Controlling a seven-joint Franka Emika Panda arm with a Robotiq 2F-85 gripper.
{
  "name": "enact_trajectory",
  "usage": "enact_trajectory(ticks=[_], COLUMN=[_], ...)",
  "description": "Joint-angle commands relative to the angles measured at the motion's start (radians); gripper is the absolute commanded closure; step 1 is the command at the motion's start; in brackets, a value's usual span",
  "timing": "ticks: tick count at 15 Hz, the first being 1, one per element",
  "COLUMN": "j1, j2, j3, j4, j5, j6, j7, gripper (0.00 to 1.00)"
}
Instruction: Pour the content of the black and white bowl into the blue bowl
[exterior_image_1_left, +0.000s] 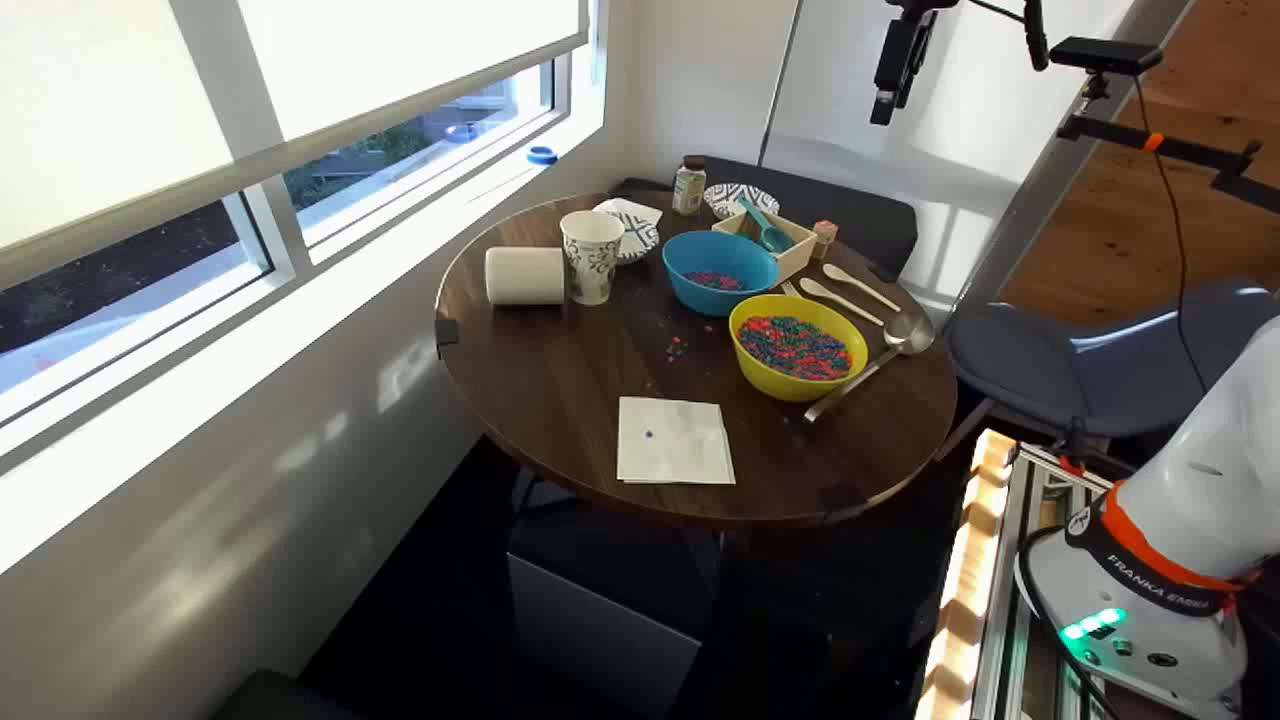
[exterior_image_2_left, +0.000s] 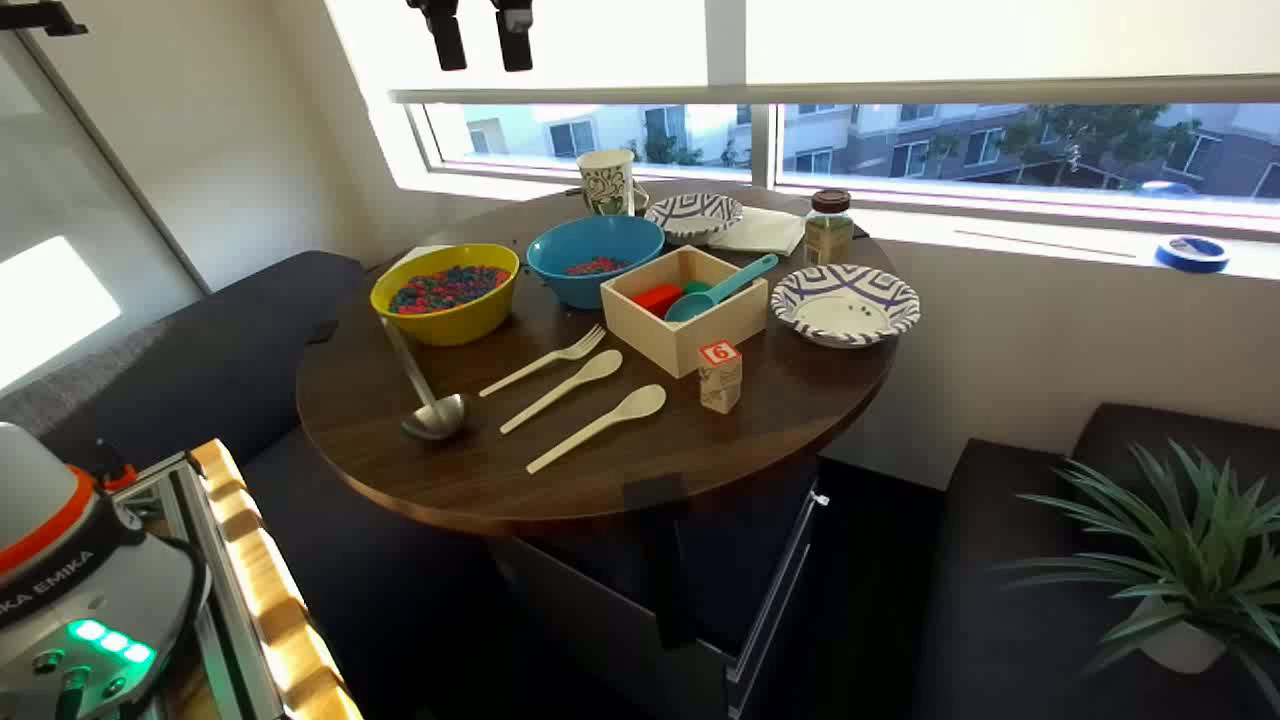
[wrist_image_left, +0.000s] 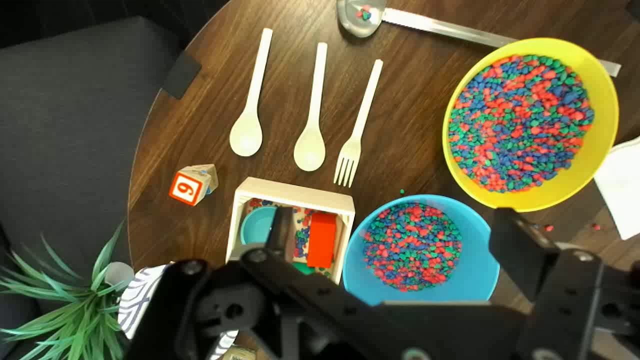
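Note:
The turquoise-blue bowl (exterior_image_1_left: 722, 285) stands mid-table with red, green and blue pebbles in its bottom, in both exterior views (exterior_image_2_left: 560, 262) and the wrist view (wrist_image_left: 477, 250). Two white bowls with dark patterning show: one by the bottle (exterior_image_2_left: 845, 310) holding a few small specks, another near the cup (exterior_image_2_left: 693, 215). I cannot tell which is the black and white bowl. The bowl by the bottle is partly hidden in the wrist view (wrist_image_left: 142, 296). My gripper (wrist_image_left: 395, 227) is open and empty, high above the table, in both exterior views (exterior_image_1_left: 888, 105) (exterior_image_2_left: 483, 50).
A yellow bowl (exterior_image_1_left: 770, 380) full of pebbles and a ladle (exterior_image_2_left: 437, 415) lie beside the blue bowl. A wooden box (exterior_image_2_left: 655, 335) with a turquoise scoop touches or nearly touches it. Spoons, a fork (exterior_image_2_left: 545, 360), blocks (exterior_image_2_left: 720, 378), a cup (exterior_image_1_left: 590, 265) and a bottle (exterior_image_1_left: 689, 188) surround them.

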Motion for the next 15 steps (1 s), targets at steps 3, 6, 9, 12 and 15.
enact_trajectory(ticks=[3,6,9,12,15], j1=[-0.009,-0.009,-0.009,-0.030,-0.064], j2=[0.002,0.002,0.002,0.079,0.168], j3=[0.008,0.008,0.008,-0.028,-0.065], j4=[0.003,0.003,0.003,0.078,0.150], j5=[0.002,0.002,0.002,0.085,0.182], j6=[-0.003,-0.003,-0.003,0.005,0.057], j7=[-0.002,-0.002,-0.002,0.015,0.007], gripper=[0.00,0.00,0.00,0.00,0.00])
